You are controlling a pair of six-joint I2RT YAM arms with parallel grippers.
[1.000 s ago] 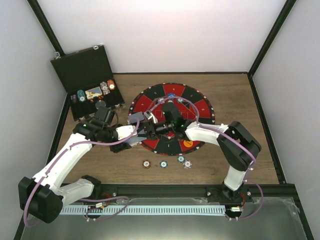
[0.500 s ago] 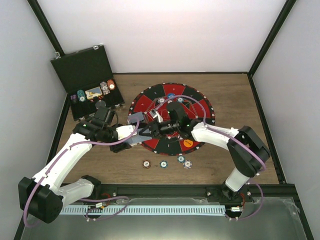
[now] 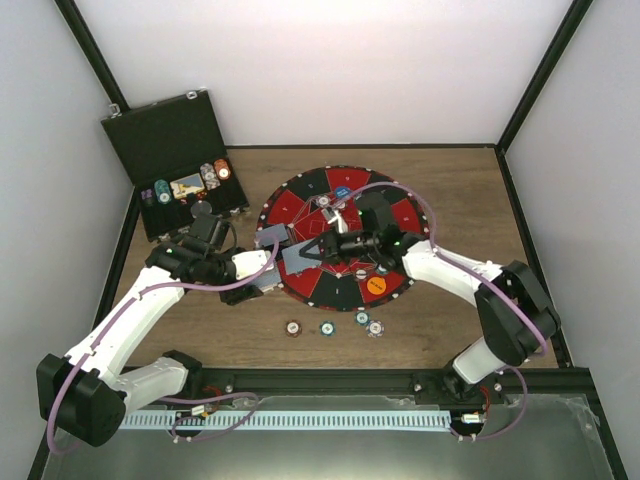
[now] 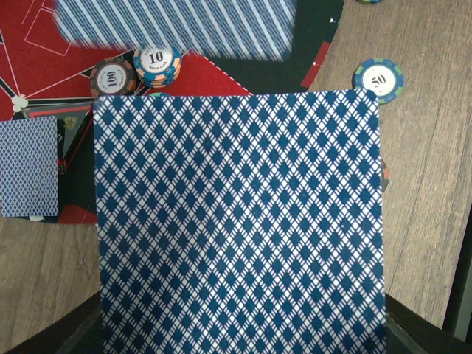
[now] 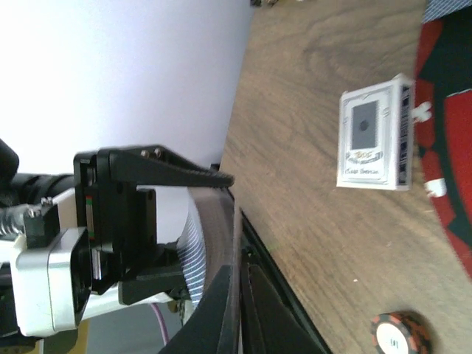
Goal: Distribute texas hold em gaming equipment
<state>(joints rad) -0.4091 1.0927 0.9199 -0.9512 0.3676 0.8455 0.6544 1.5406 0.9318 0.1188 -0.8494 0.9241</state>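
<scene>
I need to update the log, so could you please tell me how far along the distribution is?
Done: four chips lie in a row beside the mat, an orange marker disc on it. In hand: the left gripper holds the deck, the right gripper pinches one card next to it. Left: more chips sit in the case.

Wooden table (image 3: 480, 190) carries mat (image 3: 290, 210), case (image 3: 165, 140), apparently four chips (image 3: 327, 327).

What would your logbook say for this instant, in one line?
left hand: holding diamond-backed deck | right hand: pinching one card | phase: dealing
</scene>
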